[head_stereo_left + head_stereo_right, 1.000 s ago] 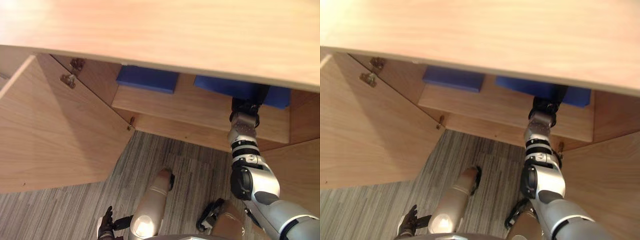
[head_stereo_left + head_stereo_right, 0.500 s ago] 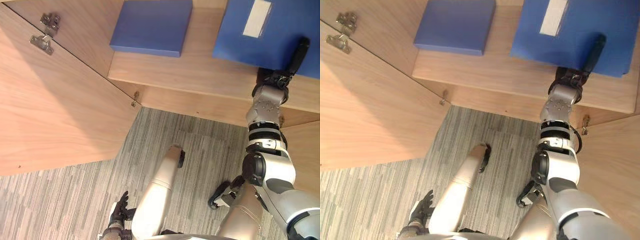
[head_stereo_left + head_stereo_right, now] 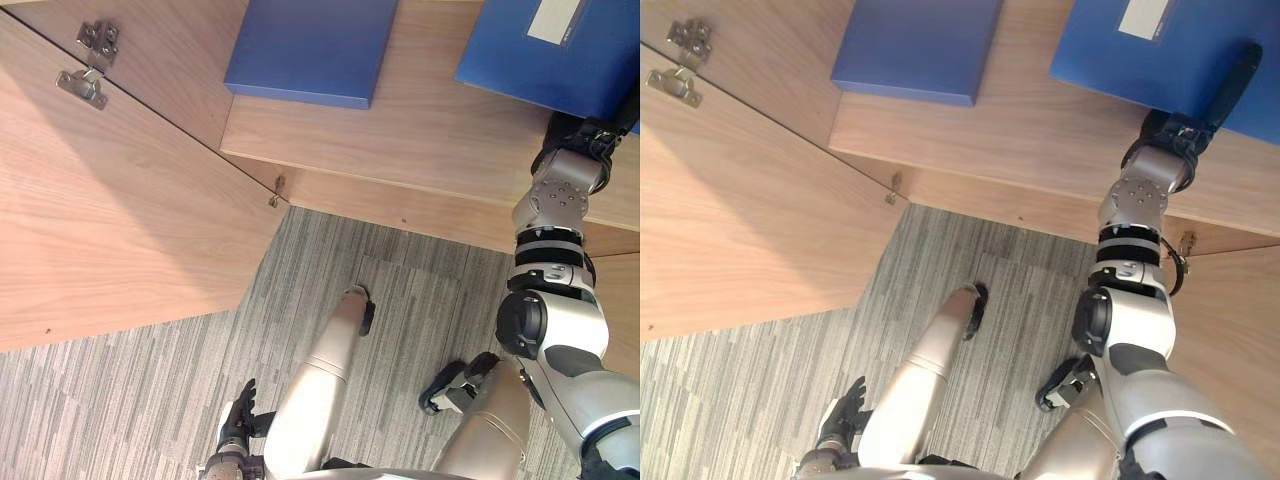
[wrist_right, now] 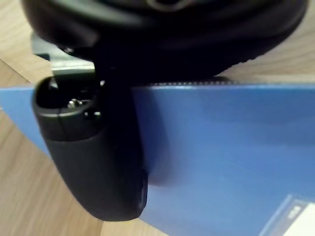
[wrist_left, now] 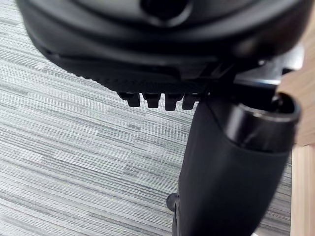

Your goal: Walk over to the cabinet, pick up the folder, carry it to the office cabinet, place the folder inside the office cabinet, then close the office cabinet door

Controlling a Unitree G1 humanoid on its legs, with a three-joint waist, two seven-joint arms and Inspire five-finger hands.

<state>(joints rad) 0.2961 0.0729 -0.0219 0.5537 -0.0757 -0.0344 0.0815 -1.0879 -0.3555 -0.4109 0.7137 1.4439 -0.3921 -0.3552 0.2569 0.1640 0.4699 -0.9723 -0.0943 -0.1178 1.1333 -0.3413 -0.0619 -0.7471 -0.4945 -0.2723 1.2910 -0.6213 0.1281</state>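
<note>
A blue folder (image 3: 545, 55) with a white label lies flat on the wooden shelf (image 3: 430, 130) inside the open cabinet, at the right. My right hand (image 3: 1170, 135) holds its near edge. The thumb (image 3: 1232, 82) lies along the folder's top face, and in the right wrist view the thumb (image 4: 93, 162) presses on the blue cover (image 4: 221, 157); the fingers underneath are hidden. My left hand (image 3: 237, 425) hangs low at my side over the carpet, fingers (image 5: 157, 101) relaxed and holding nothing.
A second blue folder (image 3: 310, 45) lies on the same shelf to the left. The left cabinet door (image 3: 120, 210) stands wide open with its hinges (image 3: 85, 80) showing. The right door (image 3: 1240, 330) is open beside my right arm. Grey striped carpet (image 3: 150, 400) lies below.
The camera tipped down from the cabinet top to the shelf. My right hand has moved farther in and to the right with the labelled folder. The left hand has stayed put.
</note>
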